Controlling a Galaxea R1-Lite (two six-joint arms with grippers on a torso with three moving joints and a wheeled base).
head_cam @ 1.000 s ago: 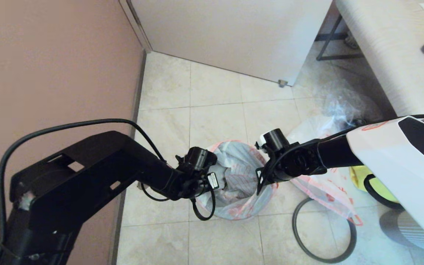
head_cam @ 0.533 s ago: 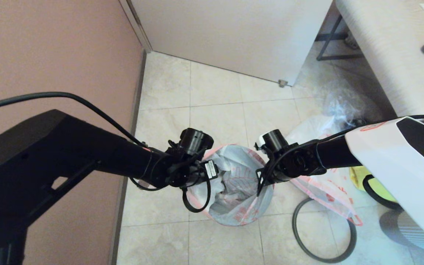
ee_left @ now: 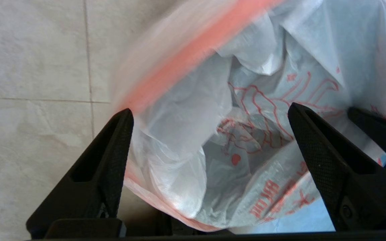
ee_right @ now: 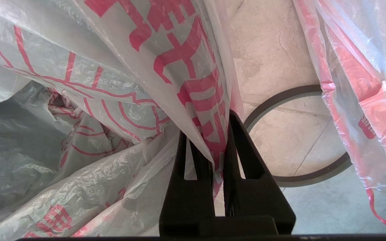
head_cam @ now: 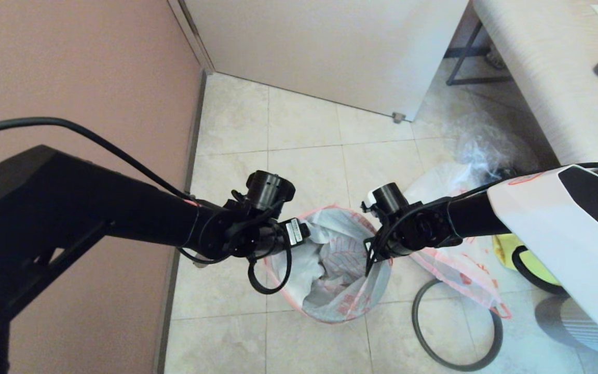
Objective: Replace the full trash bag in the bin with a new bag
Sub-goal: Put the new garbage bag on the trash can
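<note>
The new bag (head_cam: 330, 265), thin white plastic with a pink-red rim and red print, hangs open and empty in the bin, which it hides. My left gripper (ee_left: 210, 110) is open above the bag's left rim (ee_left: 186, 57), with plastic between its spread fingers but not clamped. My right gripper (ee_right: 209, 127) is shut on the bag's right rim. The full trash bag (head_cam: 460, 270) lies on the floor just right of the bin. The bin's dark grey hoop (head_cam: 414, 317) lies flat on the tiles beside it.
A pink wall (head_cam: 70, 78) runs close along the left. A pale door panel (head_cam: 330, 47) closes the back. A clear crinkly bag (head_cam: 486, 145) sits behind the full bag, a yellow bag (head_cam: 506, 249) and a pale bench (head_cam: 538, 78) stand at the right.
My left gripper has opened, let go of the bag's left rim and lifted a little back to the left. The bag's mouth now lies wider. The right gripper keeps its hold.
</note>
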